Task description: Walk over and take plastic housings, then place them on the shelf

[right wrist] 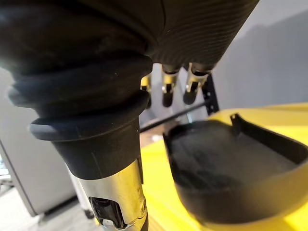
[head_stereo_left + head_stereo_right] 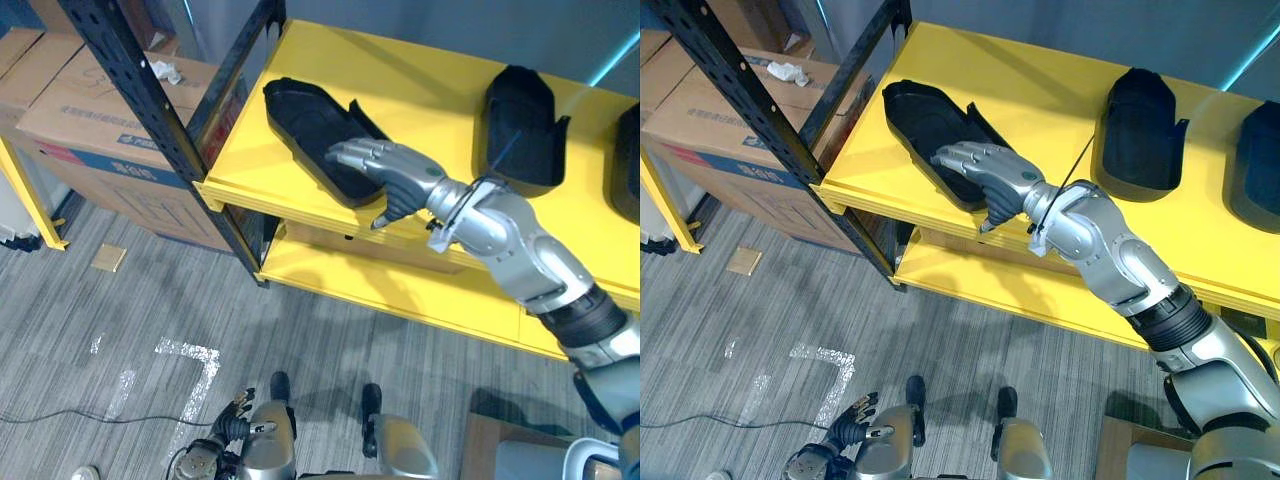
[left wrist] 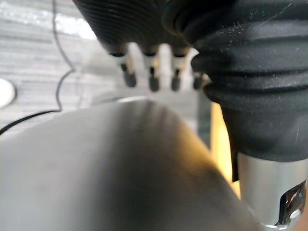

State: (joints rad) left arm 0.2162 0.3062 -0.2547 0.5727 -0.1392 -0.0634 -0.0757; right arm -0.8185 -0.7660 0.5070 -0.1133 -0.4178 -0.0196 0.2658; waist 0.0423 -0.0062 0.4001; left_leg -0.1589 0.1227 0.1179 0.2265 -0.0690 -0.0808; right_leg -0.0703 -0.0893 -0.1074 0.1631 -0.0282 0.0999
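Note:
A long black plastic housing [image 2: 305, 125] lies on the yellow top shelf [image 2: 420, 70], near its left front corner. My right hand [image 2: 395, 175] hovers over the housing's near end, fingers stretched out across it and thumb pointing down past the shelf edge; it is open and grips nothing. In the right wrist view the fingers [image 1: 168, 91] hang straight above the housing [image 1: 231, 168]. A second black housing [image 2: 520, 125] stands further right on the same shelf, and a third [image 2: 1255, 170] at the right edge. My left hand [image 2: 228, 428] hangs low by my side, fingers relaxed.
A black perforated upright [image 2: 150, 100] frames the rack's left side. A lower yellow shelf [image 2: 400, 290] sits beneath. Cardboard boxes [image 2: 90, 110] are stacked left of the rack, and a yellow frame leg [image 2: 30, 200] stands beside them. Grey floor with white tape marks [image 2: 195, 370] lies below.

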